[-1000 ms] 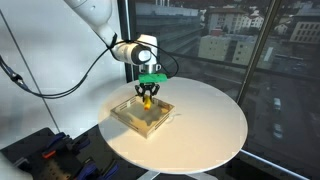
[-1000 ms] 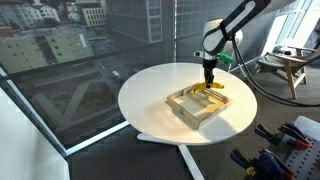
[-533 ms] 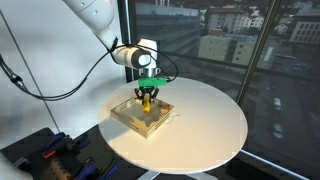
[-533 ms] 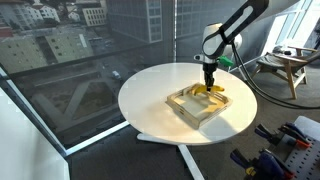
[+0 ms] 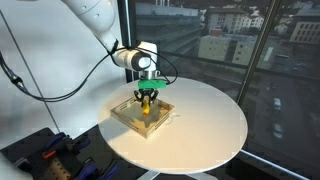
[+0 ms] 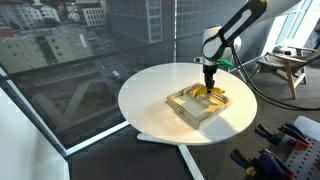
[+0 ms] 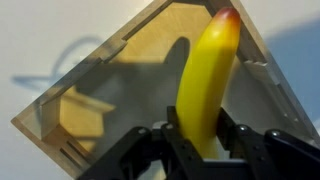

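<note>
The arm descends from 11 o'clock in an exterior view, with the gripper (image 5: 147, 96) pointing straight down over the desk (image 5: 210, 125). Count: one banana (image 7: 205, 75), one wooden tray (image 7: 105, 85). The gripper is clamped on the banana, held roughly level over the tray. The banana is smooth and yellow; in the wrist view its reddish tip points toward 1 o'clock.

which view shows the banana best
The wrist view: the banana fills the frame, held by the gripper over the wooden tray. In one exterior view it is only a small yellow speck under the gripper.
</note>
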Controlling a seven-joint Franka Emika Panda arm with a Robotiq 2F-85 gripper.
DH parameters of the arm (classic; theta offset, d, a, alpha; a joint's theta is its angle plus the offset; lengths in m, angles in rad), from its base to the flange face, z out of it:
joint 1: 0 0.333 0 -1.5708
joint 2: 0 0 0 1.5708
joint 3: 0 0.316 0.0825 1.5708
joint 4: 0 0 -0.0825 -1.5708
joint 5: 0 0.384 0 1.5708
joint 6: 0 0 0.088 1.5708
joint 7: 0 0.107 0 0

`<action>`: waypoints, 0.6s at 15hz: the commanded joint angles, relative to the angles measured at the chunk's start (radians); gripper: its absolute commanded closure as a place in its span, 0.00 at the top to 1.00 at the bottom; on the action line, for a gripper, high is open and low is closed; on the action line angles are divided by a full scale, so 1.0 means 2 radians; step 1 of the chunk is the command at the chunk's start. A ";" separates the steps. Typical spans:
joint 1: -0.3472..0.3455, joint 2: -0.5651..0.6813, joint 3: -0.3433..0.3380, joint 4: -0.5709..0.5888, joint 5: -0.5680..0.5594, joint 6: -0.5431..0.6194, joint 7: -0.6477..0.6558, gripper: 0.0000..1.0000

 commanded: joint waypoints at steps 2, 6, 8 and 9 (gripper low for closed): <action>-0.008 -0.001 0.006 -0.001 -0.008 0.006 -0.009 0.16; -0.007 -0.001 0.005 0.000 -0.008 0.005 -0.007 0.73; -0.007 -0.001 0.005 0.001 -0.008 0.005 -0.007 0.88; -0.007 -0.001 0.005 0.001 -0.008 0.005 -0.007 0.97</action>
